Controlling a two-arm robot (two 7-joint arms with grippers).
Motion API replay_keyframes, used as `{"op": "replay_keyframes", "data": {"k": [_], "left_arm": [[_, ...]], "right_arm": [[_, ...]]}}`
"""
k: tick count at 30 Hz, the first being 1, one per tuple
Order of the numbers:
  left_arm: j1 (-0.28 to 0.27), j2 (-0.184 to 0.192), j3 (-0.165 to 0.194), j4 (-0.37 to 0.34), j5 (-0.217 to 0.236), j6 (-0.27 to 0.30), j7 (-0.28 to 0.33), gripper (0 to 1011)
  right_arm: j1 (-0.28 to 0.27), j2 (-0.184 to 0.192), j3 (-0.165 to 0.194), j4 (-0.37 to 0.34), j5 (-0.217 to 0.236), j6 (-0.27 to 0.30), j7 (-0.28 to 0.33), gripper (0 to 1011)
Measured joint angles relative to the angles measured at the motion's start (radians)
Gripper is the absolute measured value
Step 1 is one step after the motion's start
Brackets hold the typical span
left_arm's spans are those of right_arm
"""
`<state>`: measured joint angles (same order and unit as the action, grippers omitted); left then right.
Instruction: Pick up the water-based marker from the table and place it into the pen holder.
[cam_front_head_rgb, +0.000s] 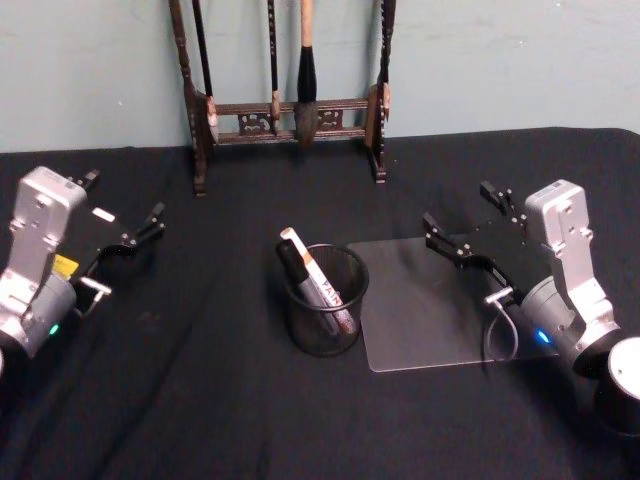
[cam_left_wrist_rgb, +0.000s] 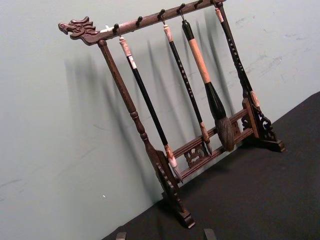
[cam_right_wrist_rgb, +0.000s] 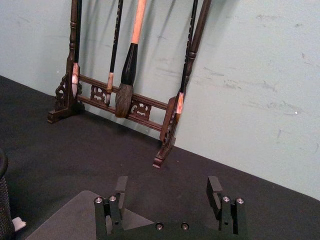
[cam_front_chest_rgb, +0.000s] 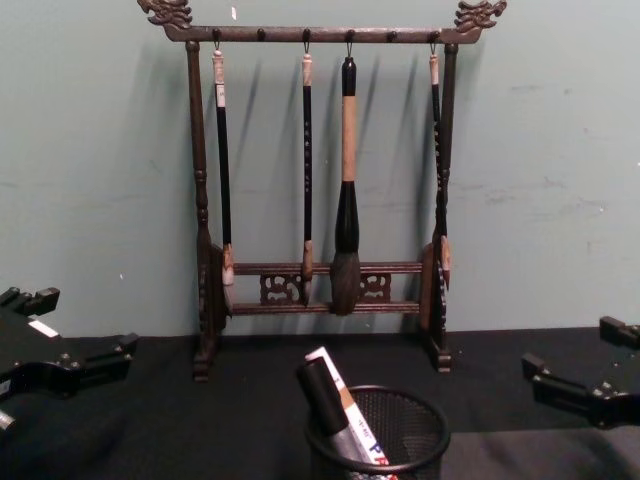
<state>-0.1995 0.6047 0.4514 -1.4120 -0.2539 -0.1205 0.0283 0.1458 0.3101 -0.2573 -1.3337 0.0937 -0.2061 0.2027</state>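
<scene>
While its label stays unreadable, marker (cam_front_head_rgb: 318, 282) leaning in pen holder (cam_front_head_rgb: 325, 330), both grippers' jaws wide.

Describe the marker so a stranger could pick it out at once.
Start at the tall wooden brush rack by the wall. In front of it, mid-table, stands a black mesh pen holder. The marker leans inside it: white printed barrel, black cap, unlike the hanging brushes.

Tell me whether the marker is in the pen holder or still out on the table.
In. The marker leans inside the pen holder, its black cap poking above the rim.
</scene>
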Motion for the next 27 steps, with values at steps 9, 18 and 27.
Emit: {"op": "replay_keyframes", "data": {"k": [9, 18, 27], "left_arm": [[0.000, 0.000, 0.000, 0.000, 0.000, 0.000, 0.000, 1001], [0.000, 0.000, 0.000, 0.000, 0.000, 0.000, 0.000, 1001], [0.000, 0.000, 0.000, 0.000, 0.000, 0.000, 0.000, 1001]], "right_arm": [[0.000, 0.000, 0.000, 0.000, 0.000, 0.000, 0.000, 1002], [0.000, 0.000, 0.000, 0.000, 0.000, 0.000, 0.000, 1000], [0.000, 0.000, 0.000, 0.000, 0.000, 0.000, 0.000, 1000]]}}
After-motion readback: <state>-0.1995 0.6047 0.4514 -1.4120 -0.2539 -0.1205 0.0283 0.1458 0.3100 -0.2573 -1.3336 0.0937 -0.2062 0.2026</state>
